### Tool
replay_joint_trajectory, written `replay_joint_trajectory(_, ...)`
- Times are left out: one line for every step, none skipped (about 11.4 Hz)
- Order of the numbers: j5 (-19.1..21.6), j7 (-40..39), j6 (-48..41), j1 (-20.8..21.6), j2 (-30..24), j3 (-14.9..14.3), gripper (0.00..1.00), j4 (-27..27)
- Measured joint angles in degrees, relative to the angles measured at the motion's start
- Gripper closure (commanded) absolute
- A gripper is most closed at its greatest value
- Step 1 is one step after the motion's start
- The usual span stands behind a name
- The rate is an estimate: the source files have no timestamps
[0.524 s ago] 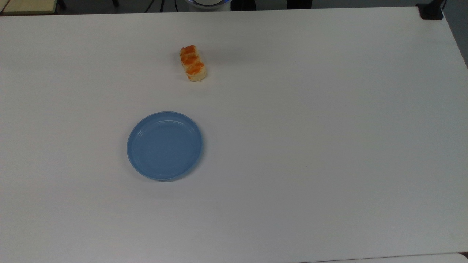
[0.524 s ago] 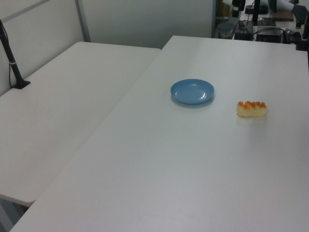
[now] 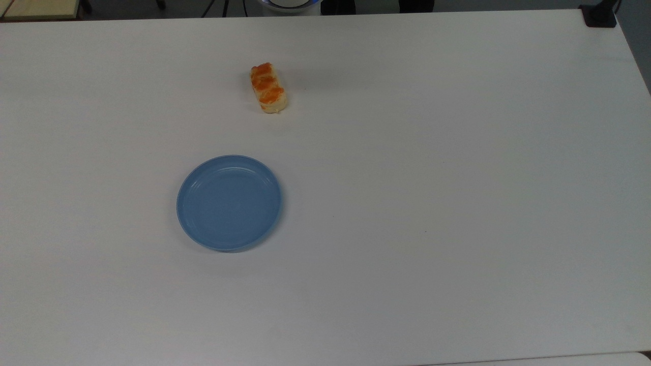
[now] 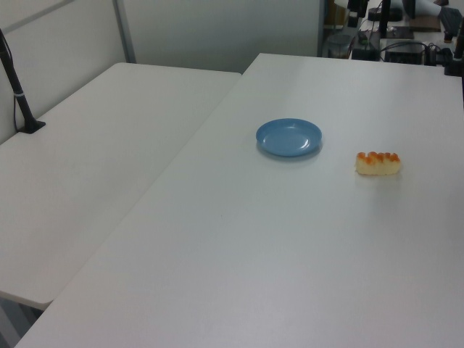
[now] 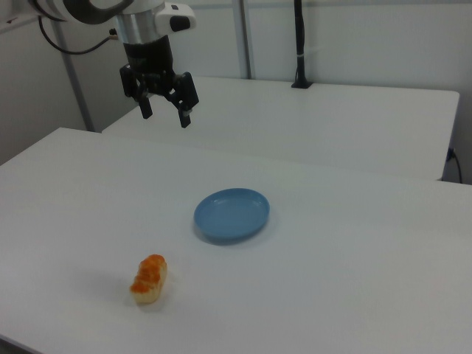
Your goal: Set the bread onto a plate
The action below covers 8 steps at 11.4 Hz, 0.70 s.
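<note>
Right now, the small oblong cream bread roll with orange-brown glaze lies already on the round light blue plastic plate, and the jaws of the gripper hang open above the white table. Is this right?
Not quite. The small oblong cream bread roll lies on the white table, apart from the round light blue plastic plate, as the top view shows. The rest holds: in the right view the gripper hangs above the table with its jaws open.

On the desk [image 3: 457, 152], the bread [image 3: 268, 87] lies well apart from the plate [image 3: 229, 202], beyond it and slightly toward the top view's right. In the right view the gripper [image 5: 164, 108] hangs above the desk, behind the plate toward the right view's left.
</note>
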Motion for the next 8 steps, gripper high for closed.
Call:
replay_joint_trajectory(0.0, 0.0, 0.0, 0.01, 0.01, 0.0, 0.0, -0.02)
replay_joint_trajectory(0.0, -0.32, 0.0, 0.05, 0.02, 0.13, 0.0, -0.07)
replay_joint_trajectory(0.0, -0.9, 0.0, 0.15, 0.05, 0.27, 0.0, -0.13)
replay_joint_trajectory(0.0, -1.2, 0.0, 0.28, 0.06, 0.33, 0.0, -0.2)
replay_joint_trajectory(0.0, -1.31, 0.0, 0.42, 0.06, 0.37, 0.0, -0.27)
replay_joint_trajectory(0.0, -1.36, -0.02, 0.46, 0.06, 0.42, 0.0, -0.35)
replay_joint_trajectory(0.0, -1.47, -0.13, 0.47, 0.06, 0.42, 0.0, -0.42)
replay_joint_trajectory(0.0, -1.63, -0.33, 0.47, 0.06, 0.42, 0.0, -0.51)
